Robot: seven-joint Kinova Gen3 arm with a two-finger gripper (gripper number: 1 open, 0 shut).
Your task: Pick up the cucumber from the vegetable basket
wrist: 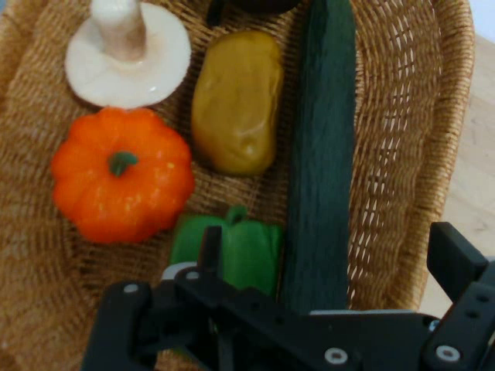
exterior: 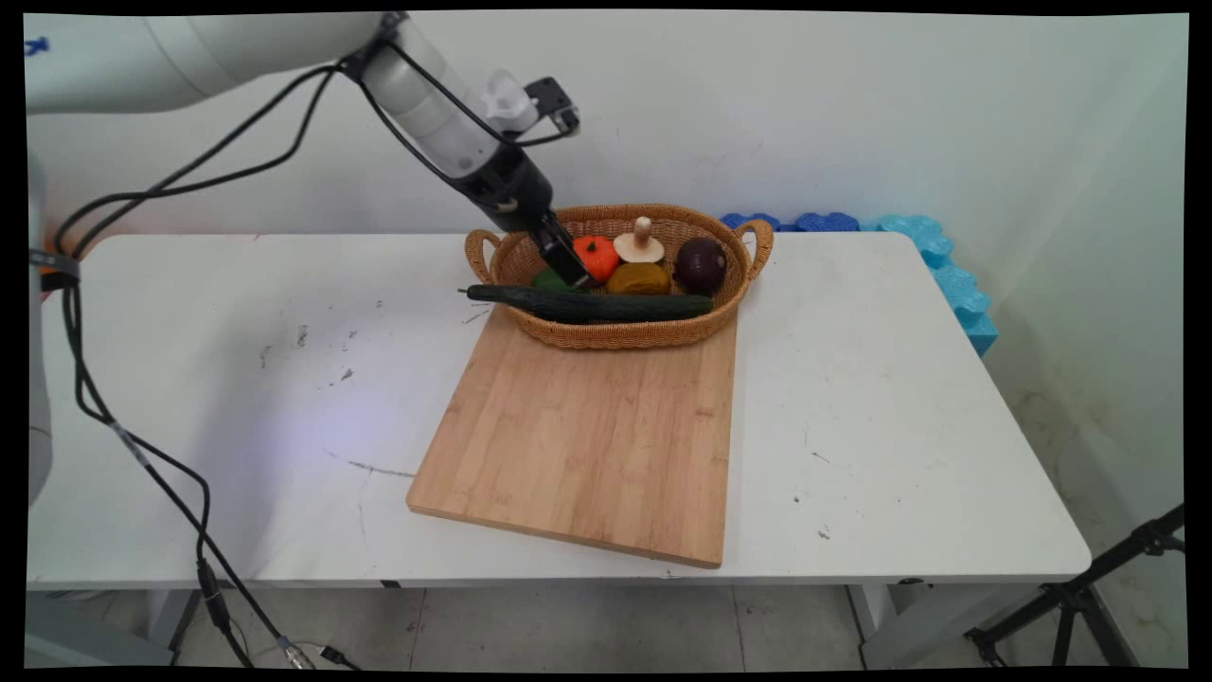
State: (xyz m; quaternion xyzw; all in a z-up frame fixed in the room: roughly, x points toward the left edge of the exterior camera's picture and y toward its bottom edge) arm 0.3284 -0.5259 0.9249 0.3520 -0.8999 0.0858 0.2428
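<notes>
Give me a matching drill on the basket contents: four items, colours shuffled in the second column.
Items:
1. pumpkin
2. mushroom
3. cucumber
4. potato

Colours:
A. dark green
B. yellow-brown
C. orange
D. cream white

Pairs: 1-C, 2-D, 3-A, 4-B. All four lie in the wicker basket, with the gripper lowered into its left end.

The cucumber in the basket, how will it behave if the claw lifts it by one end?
The cucumber looks stiff, so it probably won't droop. It is long and overhangs the basket's rim, so an end grip may let it tilt. Its round shape suggests it could roll.
</notes>
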